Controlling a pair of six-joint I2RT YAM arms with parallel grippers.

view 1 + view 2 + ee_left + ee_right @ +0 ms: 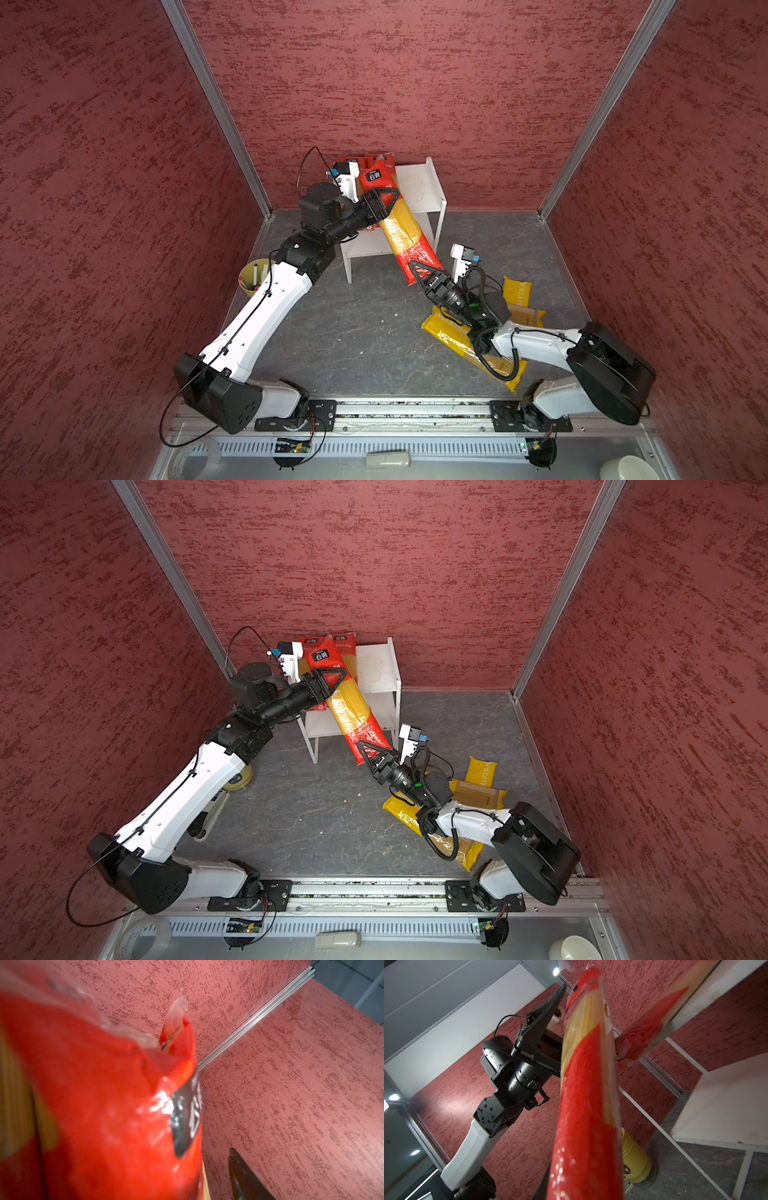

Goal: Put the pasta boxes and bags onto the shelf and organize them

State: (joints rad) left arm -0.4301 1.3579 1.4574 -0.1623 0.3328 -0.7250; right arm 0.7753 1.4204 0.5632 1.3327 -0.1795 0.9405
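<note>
Red film with a clear middle wraps the slanting spaghetti pack (401,224), and a black label (374,176) with white Chinese characters is printed near its upper end. Part of the word PASTATIME can be made out on the yellow packs (446,330) heaped under the right arm. The small print on the two more red packs (343,640) laid at the back left of the shelf (419,187) cannot be read.

The table (365,332) is surfaced in dark grey, veined like stone, and is enclosed by mottled red walls (415,83) joined with aluminium corner strips (216,104). A yellow-green cup (251,282) of markers is stood near the left wall.

The slanting pack is angled from above the shelf's top board down towards the front right, its lower end raised clear of the table. Whether the upper end rests on the board cannot be told. The lower red end is clamped by the right gripper (415,269). The upper part is straddled by the left gripper (390,199) — its jaws are parted, and in the left wrist view a strip of wall is seen between the pack and one finger (243,1178).
</note>
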